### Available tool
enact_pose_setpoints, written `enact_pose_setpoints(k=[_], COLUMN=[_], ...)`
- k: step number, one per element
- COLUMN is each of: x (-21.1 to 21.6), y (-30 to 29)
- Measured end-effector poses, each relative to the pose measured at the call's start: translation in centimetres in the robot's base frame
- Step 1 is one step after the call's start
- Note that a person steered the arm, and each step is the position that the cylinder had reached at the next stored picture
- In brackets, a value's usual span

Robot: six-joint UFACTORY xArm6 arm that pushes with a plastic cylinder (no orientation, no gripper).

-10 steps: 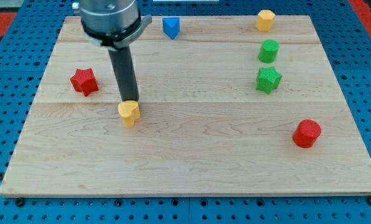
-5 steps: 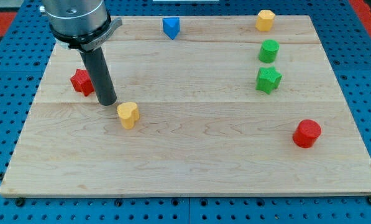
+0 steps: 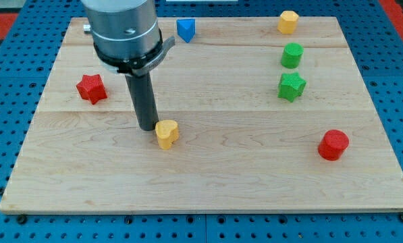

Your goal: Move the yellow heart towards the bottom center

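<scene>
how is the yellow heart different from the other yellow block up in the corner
The yellow heart is lobed with a notch; the yellow block at the view's top right looks faceted, roughly hexagonal. The heart sits mid-board, right beside my tip; the yellow block sits near the board's top edge, nothing beside it. Both are yellow.

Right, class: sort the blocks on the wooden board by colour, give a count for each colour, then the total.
Red: 2, the red star and the red cylinder.
Yellow: 2, the yellow heart beside my tip, and the yellow block.
Green: 2, the green cylinder and the green star.
Blue: 1, the blue block.
Total: 7.
</scene>
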State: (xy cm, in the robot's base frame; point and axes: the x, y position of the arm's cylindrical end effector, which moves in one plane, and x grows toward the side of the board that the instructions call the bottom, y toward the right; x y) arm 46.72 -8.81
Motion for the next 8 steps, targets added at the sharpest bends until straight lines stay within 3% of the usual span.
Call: enact_pose_setpoints(k=[1,2,8], x=[-0.3,2.8,2.3], y=[3.5,5.1,4.8])
